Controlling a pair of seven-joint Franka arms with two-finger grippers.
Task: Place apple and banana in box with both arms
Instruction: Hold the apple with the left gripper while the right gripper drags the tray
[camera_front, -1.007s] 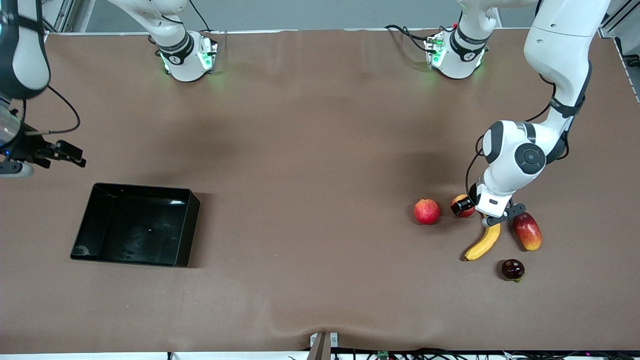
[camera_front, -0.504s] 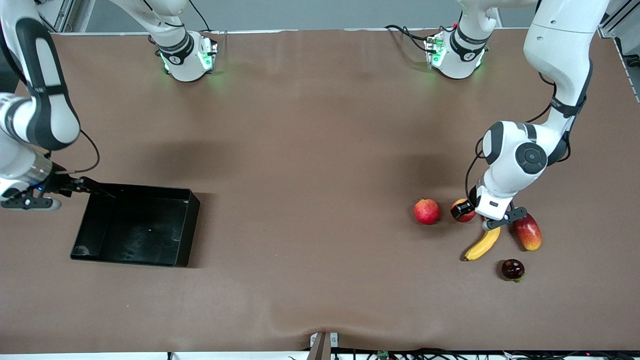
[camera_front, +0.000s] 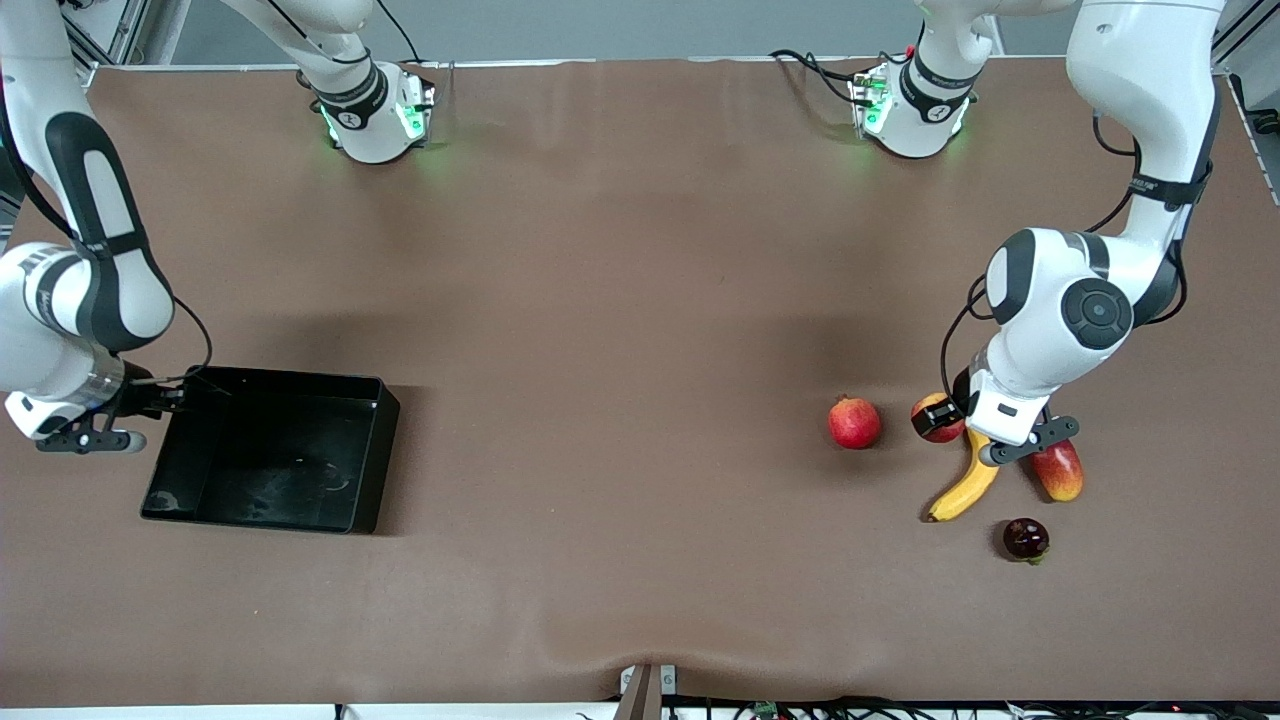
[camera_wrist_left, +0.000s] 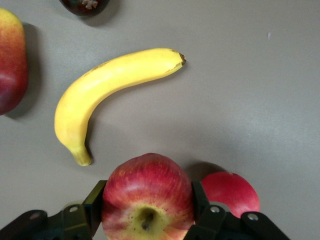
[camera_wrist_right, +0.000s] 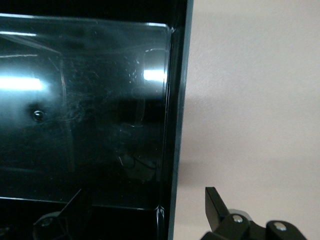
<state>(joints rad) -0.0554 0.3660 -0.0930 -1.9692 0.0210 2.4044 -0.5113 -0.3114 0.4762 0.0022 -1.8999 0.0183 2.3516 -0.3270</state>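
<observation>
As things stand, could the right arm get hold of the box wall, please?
Probably yes: the right gripper is open, one finger inside and one outside the box wall, nothing between them but the wall.

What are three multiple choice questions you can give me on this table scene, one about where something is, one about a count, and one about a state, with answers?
1. Where does the banana lie?
A. in the box
B. on the table beside the mango
C. on top of the pomegranate

2. How many fruits are in view?
A. three
B. five
C. seven

3. What is the left end effector doing?
A. closed on the apple
B. open above the banana
C. holding the box wall

Answers:
1 B: the banana rests on the brown table next to the mango, and the box holds no fruit.
2 B: apple, banana, mango, pomegranate and a dark fruit.
3 A: the left wrist view shows both fingers pressed against the apple's sides.
</observation>
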